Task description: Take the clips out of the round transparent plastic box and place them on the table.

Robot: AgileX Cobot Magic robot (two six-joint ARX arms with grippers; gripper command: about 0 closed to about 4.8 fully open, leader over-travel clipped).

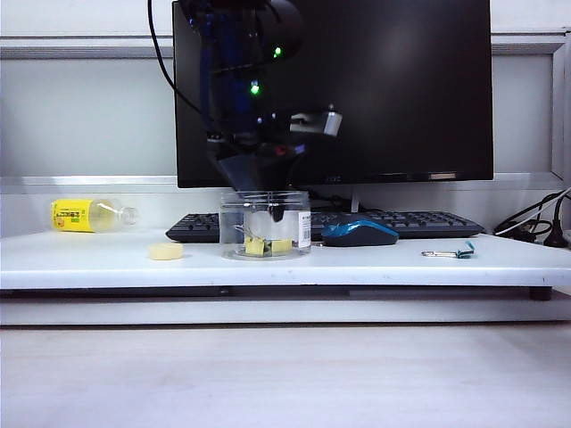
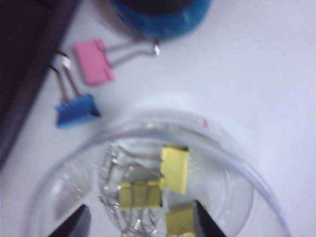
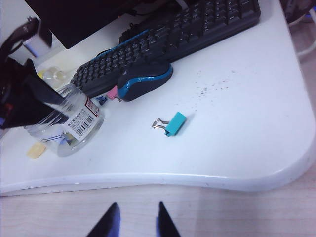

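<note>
Reaching into the round transparent plastic box (image 1: 265,225) at the table's (image 1: 375,264) centre, the left gripper (image 2: 140,223) hangs open over yellow clips (image 2: 174,169); next it must close on one. The right gripper (image 3: 134,220), at five o'clock, idles open and empty.

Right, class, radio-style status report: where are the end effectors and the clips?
Left end effector open inside the round transparent plastic box, above yellow clips. Right end effector open, off the table. Pink clip, blue clip already out.

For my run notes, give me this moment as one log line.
left gripper: open inside round transparent plastic box | yellow clips: in box | pink clip: on table | right gripper: open, off the table
</note>
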